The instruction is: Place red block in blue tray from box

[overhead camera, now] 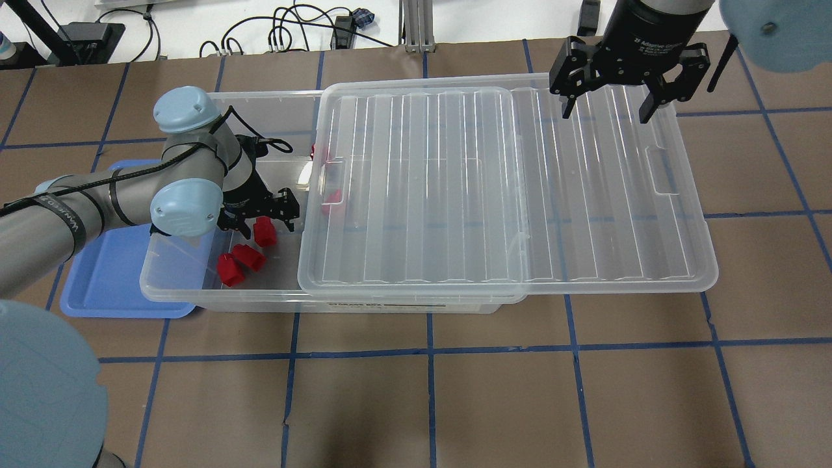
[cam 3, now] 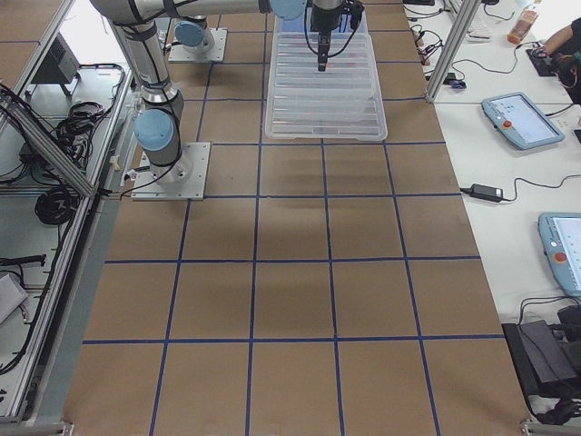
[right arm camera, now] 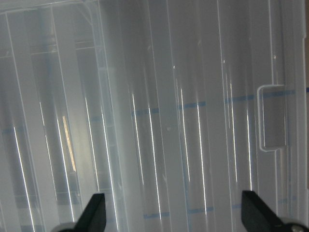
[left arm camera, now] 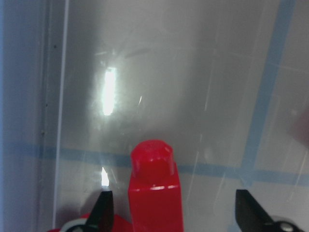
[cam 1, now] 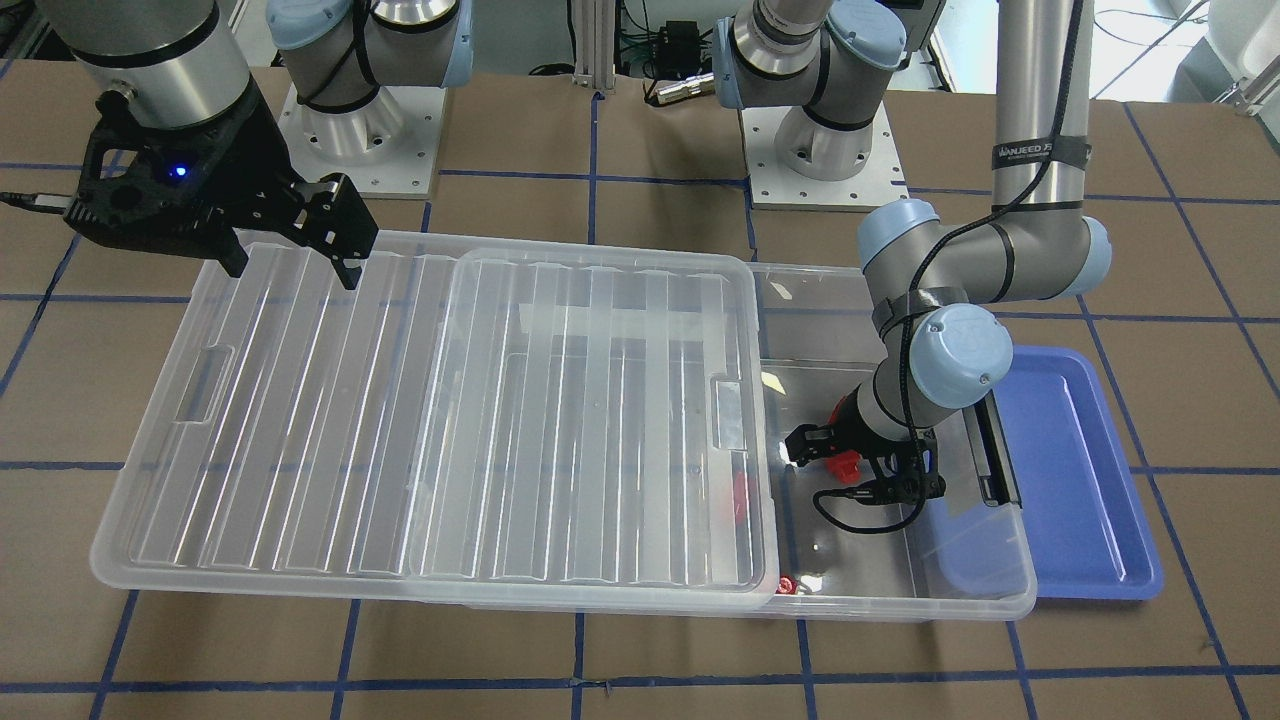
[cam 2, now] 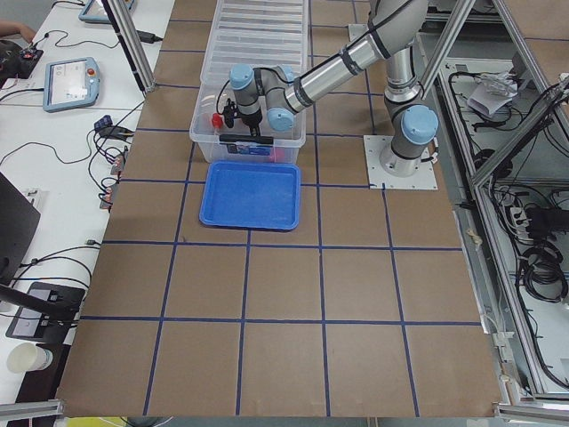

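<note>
My left gripper (overhead camera: 263,220) is down inside the open end of the clear box (overhead camera: 214,296). It is open, with a red block (left arm camera: 154,188) between its fingers and touching neither, nearer the left fingertip (left arm camera: 103,211). That block also shows in the overhead view (overhead camera: 264,233). Two more red blocks (overhead camera: 239,263) lie near the box's front wall. The blue tray (overhead camera: 110,286) lies empty beside the box's left end. My right gripper (overhead camera: 608,107) is open and empty above the lid's far right part.
The ribbed clear lid (overhead camera: 487,188) is slid to my right and covers most of the box, overhanging its right end. More red blocks (overhead camera: 335,197) show dimly under the lid's left edge. A black latch (cam 1: 998,455) sits on the box's end wall by the tray.
</note>
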You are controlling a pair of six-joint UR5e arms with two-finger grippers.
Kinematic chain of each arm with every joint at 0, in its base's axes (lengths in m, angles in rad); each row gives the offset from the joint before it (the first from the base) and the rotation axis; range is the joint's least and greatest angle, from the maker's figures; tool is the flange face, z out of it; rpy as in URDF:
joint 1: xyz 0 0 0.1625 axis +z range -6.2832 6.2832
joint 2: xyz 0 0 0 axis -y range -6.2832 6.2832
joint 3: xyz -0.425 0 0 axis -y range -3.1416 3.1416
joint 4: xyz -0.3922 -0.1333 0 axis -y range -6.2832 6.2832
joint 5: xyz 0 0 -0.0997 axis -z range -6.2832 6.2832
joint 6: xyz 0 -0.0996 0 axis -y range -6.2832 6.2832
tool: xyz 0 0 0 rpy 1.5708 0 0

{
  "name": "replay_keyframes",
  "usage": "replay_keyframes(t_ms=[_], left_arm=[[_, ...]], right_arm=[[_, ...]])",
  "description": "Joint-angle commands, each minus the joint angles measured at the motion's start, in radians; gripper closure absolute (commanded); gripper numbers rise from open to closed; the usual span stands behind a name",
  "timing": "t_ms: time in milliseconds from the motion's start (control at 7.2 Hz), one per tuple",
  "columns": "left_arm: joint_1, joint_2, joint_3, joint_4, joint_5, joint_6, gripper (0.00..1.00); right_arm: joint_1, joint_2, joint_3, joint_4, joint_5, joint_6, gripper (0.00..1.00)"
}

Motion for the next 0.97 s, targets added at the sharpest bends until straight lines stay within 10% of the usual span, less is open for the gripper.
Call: replay_keyframes(t_ms=[0, 278, 833], left_arm=[[-0.003, -0.007, -0.003, 0.024, 0.002, 0.004, 0.69], [-0.005, 0.001, 0.005, 0.006, 0.002, 0.004, 1.0], [-0.018, 0.093, 0.225, -0.375, 0.002, 0.004, 1.0]], right_arm=[[0.0, 0.0, 0.0, 0.0, 0.0, -0.001, 0.0], [-0.001, 0.0, 0.0, -0.002, 0.0, -0.002, 0.0], [-0.038, 0.006, -0.007, 0.003, -0.002, -0.056, 0.0]])
